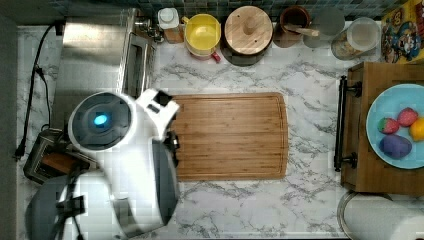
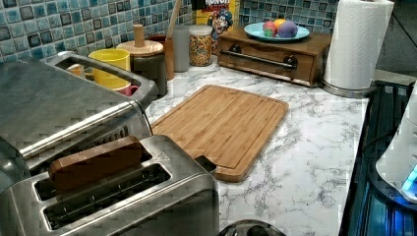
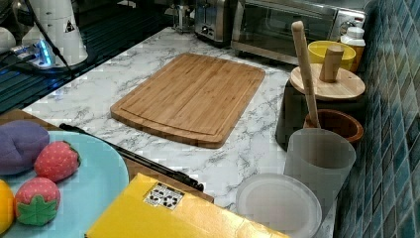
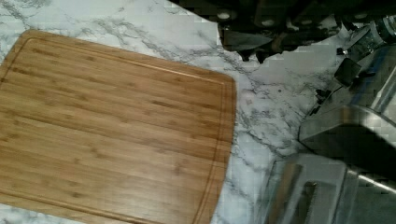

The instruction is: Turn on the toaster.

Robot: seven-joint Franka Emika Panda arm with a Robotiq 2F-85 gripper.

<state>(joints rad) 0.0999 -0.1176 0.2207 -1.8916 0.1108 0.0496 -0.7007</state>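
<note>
- We see the toaster [image 2: 118, 196] just beside the bamboo cutting board [image 2: 221, 125], at the board's short edge, with a brown slice [image 2: 96, 162] standing in its rear slot.
- The toaster oven [image 2: 54, 105] stands right behind the toaster, also near the cutting board.
- In the top view the arm [image 1: 125, 160] hangs over the cutting board's edge nearest the toaster [image 1: 50, 160].
- The gripper [image 4: 261, 39] hovers over marble counter [image 4: 271, 107] past the cutting board's corner; its fingers are almost closed.
</note>
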